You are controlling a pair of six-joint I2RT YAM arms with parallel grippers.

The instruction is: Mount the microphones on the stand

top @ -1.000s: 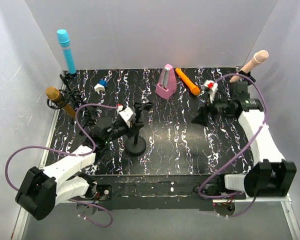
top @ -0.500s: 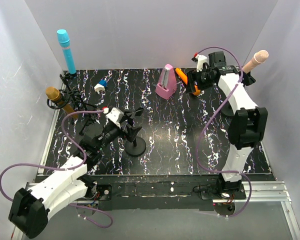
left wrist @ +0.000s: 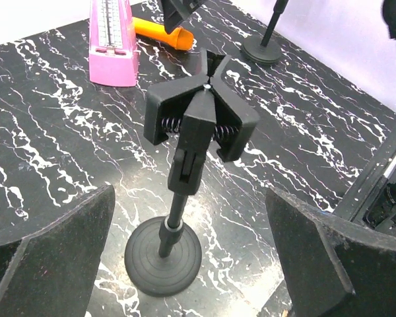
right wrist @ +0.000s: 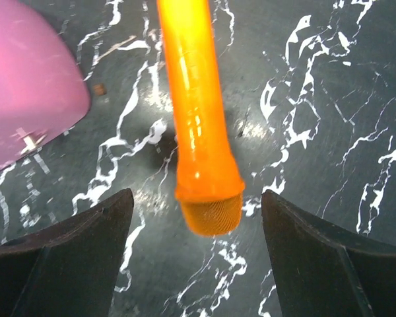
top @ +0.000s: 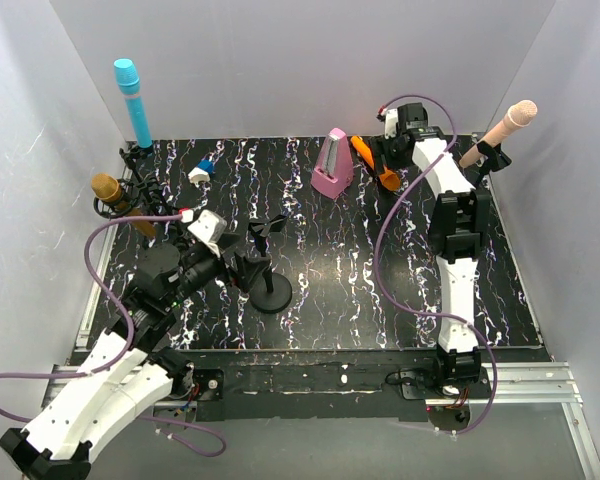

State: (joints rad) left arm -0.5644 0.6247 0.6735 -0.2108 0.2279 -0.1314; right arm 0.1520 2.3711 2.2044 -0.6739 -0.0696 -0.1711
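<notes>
Bright, even, diffuse light; glare on the orange microphone (right wrist: 195,119); soft close-up blur, faint shadows.

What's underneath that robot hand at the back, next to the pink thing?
The orange microphone lies flat on the table under the right hand, its head between the open fingers. From above, the hand covers part of it.

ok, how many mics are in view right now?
4. Cyan-blue stick microphone upright at far left; gold-headed microphone clipped at the left edge; orange microphone lying beside the pink pyramid metronome; pink-beige microphone clipped far right. None seems hidden.
</notes>
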